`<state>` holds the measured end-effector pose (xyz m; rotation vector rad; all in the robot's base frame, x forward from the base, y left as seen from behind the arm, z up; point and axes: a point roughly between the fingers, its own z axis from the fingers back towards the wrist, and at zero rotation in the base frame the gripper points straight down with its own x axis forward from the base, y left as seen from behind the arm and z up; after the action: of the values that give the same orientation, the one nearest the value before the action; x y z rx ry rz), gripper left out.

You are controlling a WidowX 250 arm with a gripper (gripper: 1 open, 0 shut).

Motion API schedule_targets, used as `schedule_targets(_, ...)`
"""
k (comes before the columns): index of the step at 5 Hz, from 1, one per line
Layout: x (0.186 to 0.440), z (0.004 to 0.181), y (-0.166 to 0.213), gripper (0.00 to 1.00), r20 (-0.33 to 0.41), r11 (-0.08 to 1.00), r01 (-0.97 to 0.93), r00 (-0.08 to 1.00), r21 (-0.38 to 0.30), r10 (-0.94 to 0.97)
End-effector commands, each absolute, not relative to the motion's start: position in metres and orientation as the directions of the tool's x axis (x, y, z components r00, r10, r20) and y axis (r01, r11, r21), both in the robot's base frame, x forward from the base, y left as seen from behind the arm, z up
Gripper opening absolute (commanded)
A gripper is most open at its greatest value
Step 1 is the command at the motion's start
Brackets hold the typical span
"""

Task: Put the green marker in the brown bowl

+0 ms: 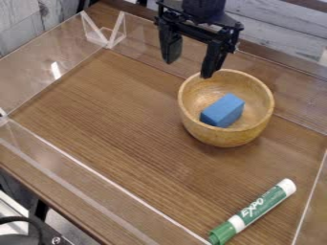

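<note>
- Brown wooden bowl (194,117), round and thick-rimmed, sits upright toward the right part of the worktop (115,144), with smooth tan sides inside.
- Blue block (224,111) lies inside the bowl, against the bottom, its lighter top face turned up.
- Green marker (251,211) lies on the worktop outside the bowl, well apart from it, near the bottom right corner of the view. Its barrel is mostly green with white "EXPO" lettering; the green cap points to the lower left, the other end to the upper right.
- Black hand (192,70) hangs by the bowl's far side, its two fingers spread wide, released, with nothing between them.
- Wood grain runs across the worktop, and a pale strip follows its left edge.
</note>
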<state>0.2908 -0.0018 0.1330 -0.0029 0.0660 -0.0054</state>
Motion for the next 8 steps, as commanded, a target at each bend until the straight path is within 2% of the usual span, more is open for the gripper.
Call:
schedule_targets(1,0.282,0.130,-0.010,1.00,-0.072,1.000,0.016,0.997,-0.005,-0.017)
schedule_targets(3,0.246,0.134,-0.046,1.00,-0.027,0.995,0.097,0.995,-0.008,-0.097)
schedule_targets(6,0.216,0.132,-0.070,1.00,-0.001,0.986,0.169,0.986,-0.006,-0.169)
schedule_targets(8,0.192,0.125,-0.099,1.00,0.066,0.950,0.312,0.948,0.007,-0.312)
